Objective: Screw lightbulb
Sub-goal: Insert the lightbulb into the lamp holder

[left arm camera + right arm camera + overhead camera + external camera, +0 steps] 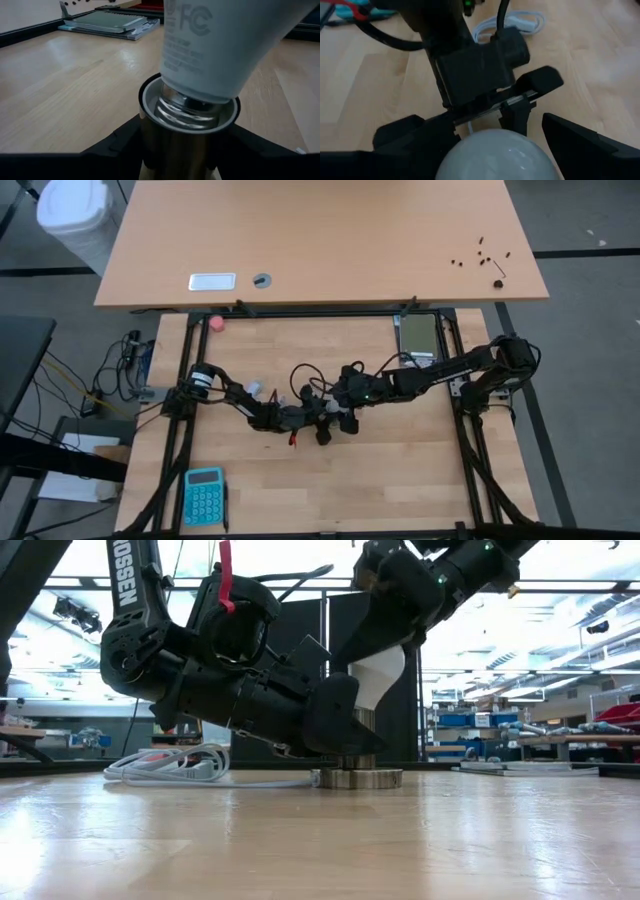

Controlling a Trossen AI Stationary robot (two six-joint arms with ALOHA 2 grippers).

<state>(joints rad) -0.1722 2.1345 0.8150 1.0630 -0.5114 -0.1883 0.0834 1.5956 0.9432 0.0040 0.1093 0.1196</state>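
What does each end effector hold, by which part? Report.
Left end effector clamps the round metal socket by its barrel. Right end effector straddles the white frosted lightbulb at its globe; a grip cannot be told.

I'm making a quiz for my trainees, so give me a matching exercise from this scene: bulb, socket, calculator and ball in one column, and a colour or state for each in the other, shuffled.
Things:
1. bulb
2. socket
3. calculator
4. ball

Colour or state:
A. gripped on both sides by the left gripper
B. pink
C. white, screw base down in the socket, with the right gripper at its globe
D. teal

Pairs: 1-C, 2-A, 3-D, 4-B
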